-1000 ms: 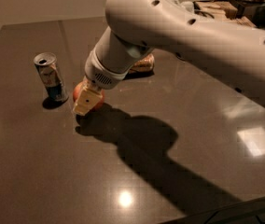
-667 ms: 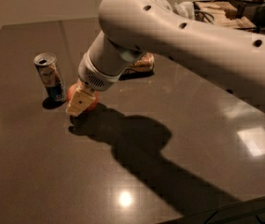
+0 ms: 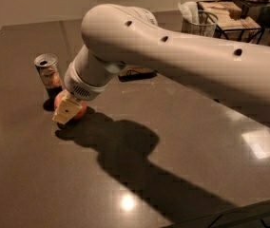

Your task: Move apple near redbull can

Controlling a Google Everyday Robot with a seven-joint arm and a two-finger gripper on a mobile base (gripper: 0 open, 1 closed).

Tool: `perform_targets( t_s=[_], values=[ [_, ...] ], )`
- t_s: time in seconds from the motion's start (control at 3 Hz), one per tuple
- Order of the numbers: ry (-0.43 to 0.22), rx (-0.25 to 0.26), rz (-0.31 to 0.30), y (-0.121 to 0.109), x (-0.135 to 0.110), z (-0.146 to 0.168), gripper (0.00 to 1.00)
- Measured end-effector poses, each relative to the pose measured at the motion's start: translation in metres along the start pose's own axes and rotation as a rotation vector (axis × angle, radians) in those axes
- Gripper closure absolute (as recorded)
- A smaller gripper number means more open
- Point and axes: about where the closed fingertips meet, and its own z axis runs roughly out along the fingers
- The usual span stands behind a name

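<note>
The redbull can stands upright on the dark table at the left, its silver top and pull-tab opening showing. The red-orange apple is just right of and in front of the can, low at the tabletop, mostly covered by my gripper. My gripper is opening around the apple, with a pale finger across its front. The big white arm reaches in from the right and casts a wide shadow on the table.
A rounded brown object lies on the table behind the arm. A glass holder with napkins and a wooden rack stand at the back right. The table's front edge runs along the lower right.
My gripper has carried the apple to the left and down, from a short way off to right beside the can. The can has not moved.
</note>
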Motion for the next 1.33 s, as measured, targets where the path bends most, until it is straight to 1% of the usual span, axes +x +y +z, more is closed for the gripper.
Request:
perform_targets(
  t_s=[0.33, 1.0, 1.33],
  values=[
    [0.010, 0.027, -0.007, -0.0038, 0.0003, 0.0086, 0.59],
    [0.009, 0.031, -0.013, -0.0022, -0.0022, 0.0059, 0.13],
    [0.009, 0.033, -0.016, -0.0013, -0.0035, 0.0047, 0.00]
  ],
)
